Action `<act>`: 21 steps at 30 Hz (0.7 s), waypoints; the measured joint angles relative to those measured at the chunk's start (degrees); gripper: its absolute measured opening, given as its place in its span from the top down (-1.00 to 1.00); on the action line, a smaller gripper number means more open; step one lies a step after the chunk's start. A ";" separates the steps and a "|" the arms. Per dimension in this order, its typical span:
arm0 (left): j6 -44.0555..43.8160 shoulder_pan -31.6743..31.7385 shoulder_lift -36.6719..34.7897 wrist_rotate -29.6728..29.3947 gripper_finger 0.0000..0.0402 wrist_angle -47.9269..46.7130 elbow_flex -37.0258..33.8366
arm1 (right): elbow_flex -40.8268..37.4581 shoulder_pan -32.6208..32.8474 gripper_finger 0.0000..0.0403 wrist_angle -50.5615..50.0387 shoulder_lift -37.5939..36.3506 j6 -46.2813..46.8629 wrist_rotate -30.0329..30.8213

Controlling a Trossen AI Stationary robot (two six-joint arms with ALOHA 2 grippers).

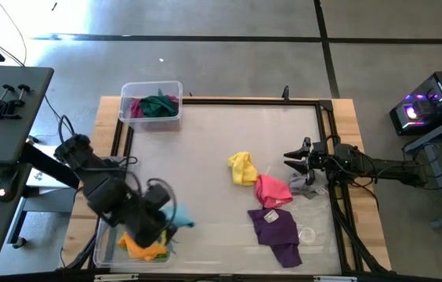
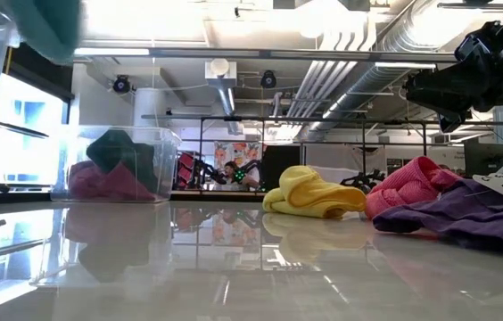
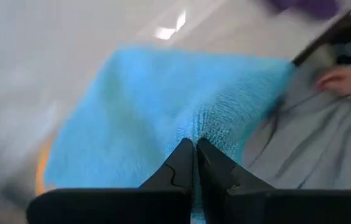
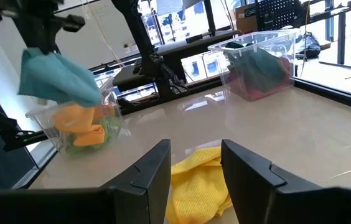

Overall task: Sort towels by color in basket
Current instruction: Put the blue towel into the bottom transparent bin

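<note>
The left gripper [image 1: 168, 219] sits at the lower left of the overhead view, above a clear plastic bin [image 1: 103, 252] at the table's lower left corner, and its fingers [image 3: 178, 168] are clenched on a light blue towel [image 1: 180, 217]; in its own wrist view the cloth [image 3: 163, 106] fills most of the frame and is pinched between the two dark tips. From the right wrist view the same blue towel [image 4: 54, 78] hangs above that bin [image 4: 38, 115], which already holds an orange towel [image 4: 79, 121] with a bit of lime green cloth [image 4: 70, 142] under it. A second clear bin [image 1: 150, 86] stands at the upper left of the table and contains a dark green towel [image 1: 158, 106] lying on a magenta towel [image 1: 135, 110]; in the low view it appears at the left [image 2: 167, 143]. In the centre right of the overhead view a yellow towel [image 1: 242, 168] lies on the white table [image 1: 205, 149], just beside a pink towel [image 1: 272, 190], which touches a purple towel [image 1: 278, 231] lower down. A grey cloth [image 1: 309, 186] lies at the pink towel's right edge. The right gripper [image 1: 290, 159] hovers at the right of the table near the yellow towel, its fingers [image 4: 154, 171] released and spread apart, with the yellow towel [image 4: 194, 177] showing between them.
</note>
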 joint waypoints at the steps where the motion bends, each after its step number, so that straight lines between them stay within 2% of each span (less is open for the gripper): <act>1: -3.36 -0.86 0.00 1.61 1.00 -1.87 -0.02 | 0.01 0.02 0.32 0.00 0.00 0.00 0.00; 4: -12.41 -3.38 -0.02 5.45 1.00 -4.37 -0.29 | 0.00 0.00 0.32 0.00 0.00 0.00 0.00; 8: -20.74 -6.71 0.02 7.31 1.00 -4.07 -1.83 | 0.01 0.00 0.32 0.00 0.00 0.00 0.00; 11: -25.92 -8.11 -0.04 14.42 1.00 -4.11 -4.46 | 0.01 0.00 0.32 0.00 0.00 0.00 0.00; 14: -26.13 -8.96 0.00 19.12 1.00 -4.24 -8.83 | 0.00 0.02 0.32 0.00 0.00 0.00 0.00; 21: -16.91 -6.94 0.00 18.95 1.00 -4.00 -18.86 | -0.01 0.02 0.32 0.00 0.02 0.00 0.00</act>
